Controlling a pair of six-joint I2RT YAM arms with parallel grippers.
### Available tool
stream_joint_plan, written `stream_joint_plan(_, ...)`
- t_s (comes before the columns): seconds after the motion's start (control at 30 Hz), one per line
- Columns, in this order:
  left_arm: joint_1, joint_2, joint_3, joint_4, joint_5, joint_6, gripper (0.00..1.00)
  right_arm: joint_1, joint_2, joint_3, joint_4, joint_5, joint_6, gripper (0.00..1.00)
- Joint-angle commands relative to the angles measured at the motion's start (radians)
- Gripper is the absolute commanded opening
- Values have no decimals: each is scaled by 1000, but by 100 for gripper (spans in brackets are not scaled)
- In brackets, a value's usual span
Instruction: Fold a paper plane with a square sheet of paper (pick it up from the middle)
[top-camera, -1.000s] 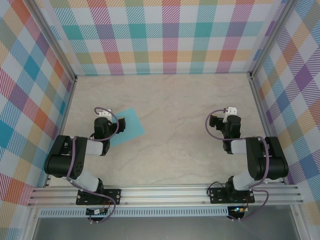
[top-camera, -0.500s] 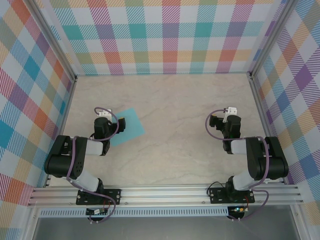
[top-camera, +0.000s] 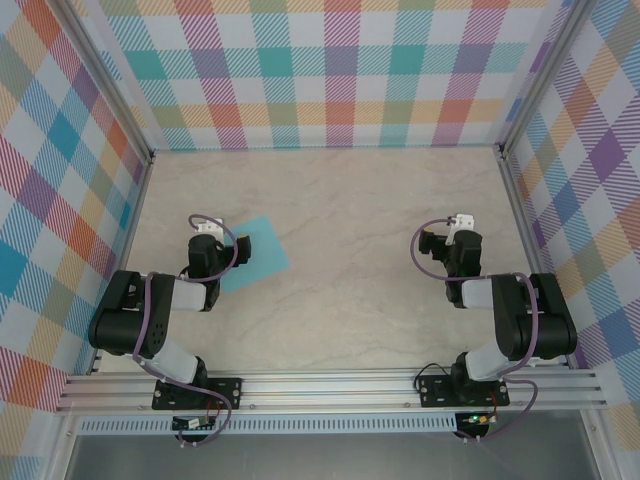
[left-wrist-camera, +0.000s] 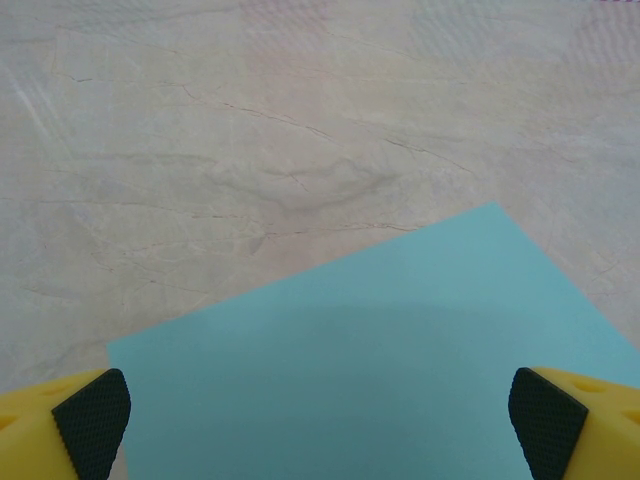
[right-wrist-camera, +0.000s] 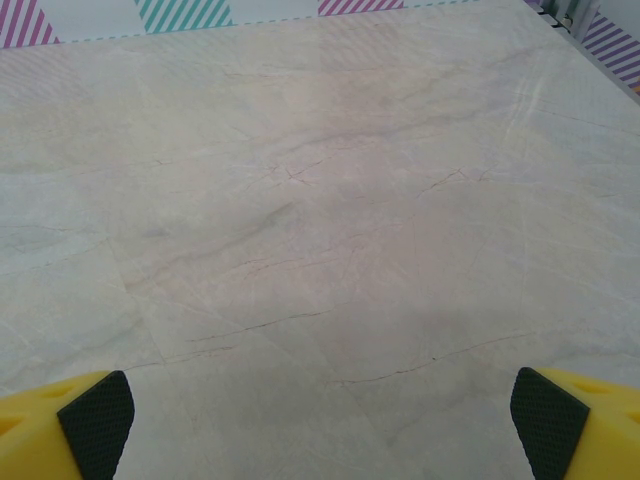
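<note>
On the left half of the marbled tabletop (top-camera: 350, 200), the square sheet of paper (top-camera: 258, 252) lay flat and uncreased. It was turned so one corner pointed away from your arms, and its near-left part was hidden under the head of your left arm (top-camera: 150, 310). That arm hovered over the sheet, by all appearances because the job calls for a pick-up by a corner or edge, and no fold had yet been made. Your right arm (top-camera: 520, 320) stood well apart on the other side, over bare stone. It was probably held clear until a second set of fingers was needed for creasing.

From overhead you could read the layout: both arms, the sheet's skewed angle and the plaid walls (top-camera: 330, 70) around the cell. The gap between the fingers was harder to judge there. Your left wrist camera supplied it: the left fingers (left-wrist-camera: 90, 425) were spread wide and gripped nothing, with the turquoise paper (left-wrist-camera: 370, 370) filling the space between them and its far corner running out ahead. Whether the tips touched the paper could not be told. Your right wrist camera showed the right fingers (right-wrist-camera: 95, 425) equally released, framing veined marble with no paper beneath, a strip of plaid at the far edge.
</note>
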Motion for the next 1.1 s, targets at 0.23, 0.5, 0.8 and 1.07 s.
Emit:
stream_joint_plan(0.23, 14, -16, 7, 15, 37, 24, 100, -4, 1, 16, 37, -131, -50, 100)
stream_joint_plan(0.5, 15, -267, 16, -215, 62, 11, 100, -2, -83, -7, 5, -191, -75, 100)
stream_joint_plan(0.8, 15, -491, 196, -613, 140, -108, 100, -4, -475, 170, -782, -186, 161, 100)
stream_joint_plan(1.07, 15, -320, 416, -834, 361, -297, 100, -4, -650, 143, -903, -416, 473, 100)
